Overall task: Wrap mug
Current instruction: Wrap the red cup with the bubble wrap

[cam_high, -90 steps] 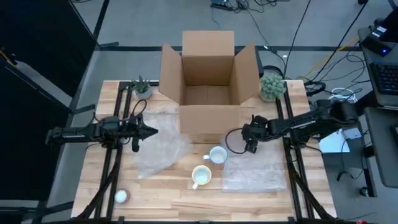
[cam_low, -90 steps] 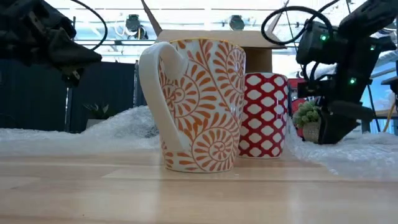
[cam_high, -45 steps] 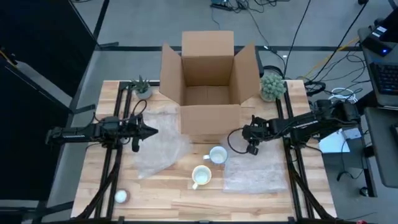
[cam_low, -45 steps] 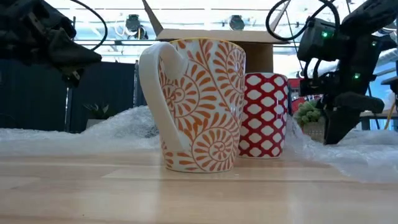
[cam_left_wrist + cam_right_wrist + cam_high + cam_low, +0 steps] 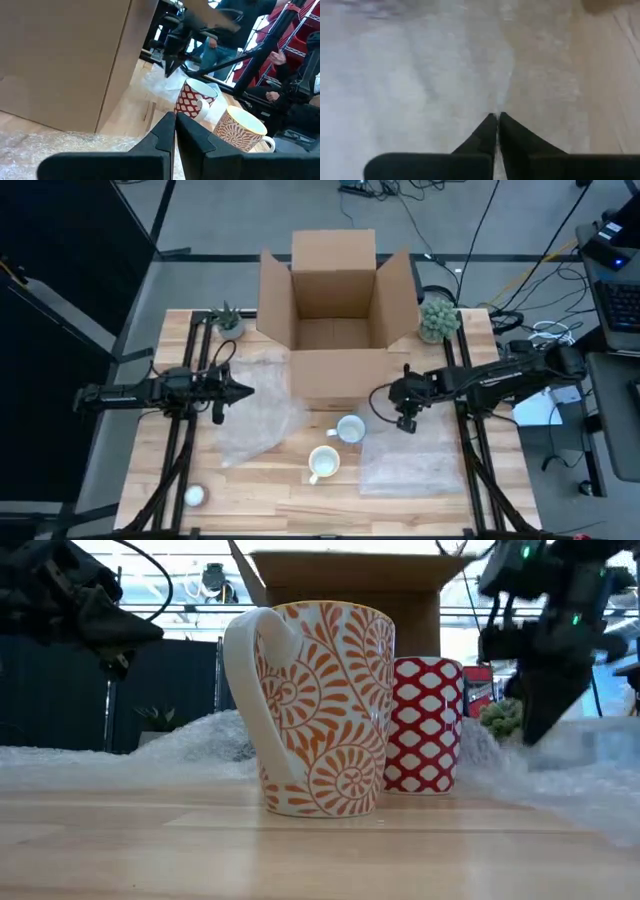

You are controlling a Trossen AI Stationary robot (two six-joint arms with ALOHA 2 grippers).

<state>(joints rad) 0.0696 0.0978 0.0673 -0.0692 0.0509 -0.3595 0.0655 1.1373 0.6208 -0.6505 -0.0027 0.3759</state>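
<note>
**Bubble wrap pinched beside two ceramic mugs**

The right gripper (image 5: 405, 423) is clenched on an edge of the right bubble wrap sheet (image 5: 412, 462) — in the right wrist view its fingers (image 5: 496, 131) meet on the film. The left gripper (image 5: 243, 391), clamped on nothing, waits over the left bubble wrap sheet (image 5: 255, 420). Two mugs stand upright mid-table, close together: the red-patterned mug (image 5: 349, 429) nearer the cardboard box (image 5: 335, 300), the orange-patterned mug (image 5: 323, 464) nearer the front. Judged from appearance, both are glazed ceramic — stiff, smooth, fairly heavy and breakable; the looped handle or the rim offers the surest hold. The wrap is thin, limp, dimpled plastic, light and likely to slip or fold unless gripped at an edge.
</note>
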